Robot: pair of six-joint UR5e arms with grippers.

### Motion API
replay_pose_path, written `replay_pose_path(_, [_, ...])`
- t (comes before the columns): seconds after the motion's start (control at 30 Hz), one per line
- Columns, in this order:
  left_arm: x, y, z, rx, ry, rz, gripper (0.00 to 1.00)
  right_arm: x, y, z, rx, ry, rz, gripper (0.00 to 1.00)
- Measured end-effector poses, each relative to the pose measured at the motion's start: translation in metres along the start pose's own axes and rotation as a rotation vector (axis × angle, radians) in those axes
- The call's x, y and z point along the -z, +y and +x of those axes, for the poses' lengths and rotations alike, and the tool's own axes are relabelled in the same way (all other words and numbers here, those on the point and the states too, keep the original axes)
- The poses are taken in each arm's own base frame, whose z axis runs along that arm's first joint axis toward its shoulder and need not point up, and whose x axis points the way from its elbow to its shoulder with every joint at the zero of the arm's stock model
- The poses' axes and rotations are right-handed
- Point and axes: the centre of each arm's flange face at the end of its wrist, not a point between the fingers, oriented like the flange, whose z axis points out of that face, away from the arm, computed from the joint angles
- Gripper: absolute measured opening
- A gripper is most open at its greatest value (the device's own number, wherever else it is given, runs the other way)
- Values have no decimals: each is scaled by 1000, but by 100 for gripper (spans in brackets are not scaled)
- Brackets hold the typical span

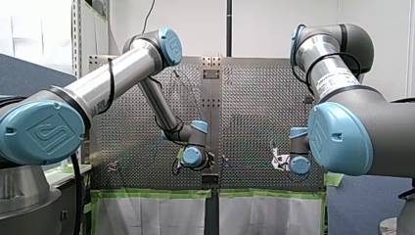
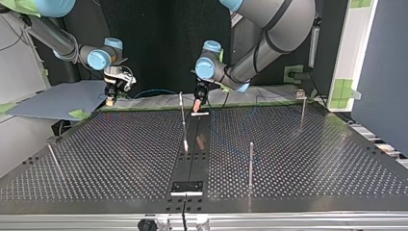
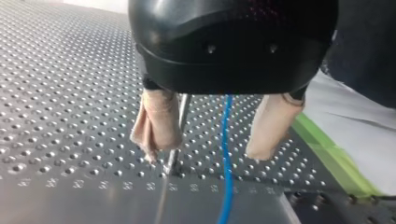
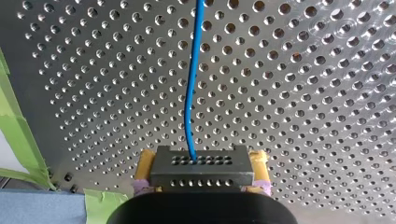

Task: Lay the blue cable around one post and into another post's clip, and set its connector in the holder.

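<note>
— The jaws of my right gripper (image 4: 201, 158)?
— Wide apart. Its yellow pads (image 4: 145, 161) clamp the dark connector (image 4: 201, 171). The blue cable (image 4: 189, 93) leaves the connector and runs away over the perforated table (image 4: 303, 93).
— And my left gripper (image 3: 203, 155)?
— Wide apart, holding nothing. The cable passes between the beige pads (image 3: 156, 123) without touching either. A thin post (image 3: 173, 154) stands just beside one pad; contact I cannot tell.
— What is unclear?
— In the top view the holder (image 2: 187, 187) sits nearest, and the cable beyond is hard to trace.

post (image 3: 184, 103) top behind left gripper (image 3: 204, 155)
</note>
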Motion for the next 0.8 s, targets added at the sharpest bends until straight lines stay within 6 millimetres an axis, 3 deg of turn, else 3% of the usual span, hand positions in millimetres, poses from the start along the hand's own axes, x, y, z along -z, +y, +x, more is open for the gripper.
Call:
replay_pose_path(0.43, [30,2,-4,-25,40,40,98,0,-1,0,0,-1,1,0])
replay_pose_path(0.8, [44,-2,-30,-54,73,85,98,0,1,0,-7,-2,-1,0])
